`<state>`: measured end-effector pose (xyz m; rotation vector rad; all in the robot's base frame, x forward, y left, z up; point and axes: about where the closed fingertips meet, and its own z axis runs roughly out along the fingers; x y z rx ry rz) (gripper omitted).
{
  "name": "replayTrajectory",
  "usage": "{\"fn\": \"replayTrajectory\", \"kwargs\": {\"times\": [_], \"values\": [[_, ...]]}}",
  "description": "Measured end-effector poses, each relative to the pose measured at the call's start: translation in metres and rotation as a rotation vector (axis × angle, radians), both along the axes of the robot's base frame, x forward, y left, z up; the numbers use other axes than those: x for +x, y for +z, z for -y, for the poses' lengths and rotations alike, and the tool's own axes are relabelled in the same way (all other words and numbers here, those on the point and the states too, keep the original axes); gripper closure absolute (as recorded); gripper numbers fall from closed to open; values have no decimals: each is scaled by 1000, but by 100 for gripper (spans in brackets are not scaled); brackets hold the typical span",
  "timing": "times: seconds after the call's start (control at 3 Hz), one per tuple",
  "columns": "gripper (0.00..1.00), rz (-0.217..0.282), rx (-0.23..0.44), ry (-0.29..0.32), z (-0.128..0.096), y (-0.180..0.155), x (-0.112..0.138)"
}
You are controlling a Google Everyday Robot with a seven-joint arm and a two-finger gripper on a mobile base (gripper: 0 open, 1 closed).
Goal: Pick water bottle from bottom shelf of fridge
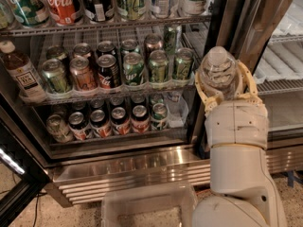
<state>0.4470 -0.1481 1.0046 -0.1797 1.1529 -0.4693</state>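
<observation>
My gripper [221, 74] is outside the fridge [137, 167], in front of the dark post to the right of the open compartment. Its tan fingers [202, 90] are shut on the water bottle [218, 63], a clear ribbed bottle held upright with its cap toward the camera, level with the middle rack. The bottom shelf [118, 137] holds rows of soda cans [120, 117]. At its right end stands another clear plastic bottle [176, 109].
A brown tea bottle [20, 72] with a white cap stands at the left of the middle rack, beside rows of cans [132, 67]. Cans fill the top rack [99, 1]. The open door's dark edge [14, 183] is at lower left. A clear bin [149, 205] sits below. A second cooler compartment [284, 79] is at right.
</observation>
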Motion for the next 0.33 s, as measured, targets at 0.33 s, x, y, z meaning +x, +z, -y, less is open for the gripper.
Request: {"fn": "replayTrajectory", "kwargs": {"times": [0.33], "values": [[100, 0, 0, 0, 0, 0, 0]]}}
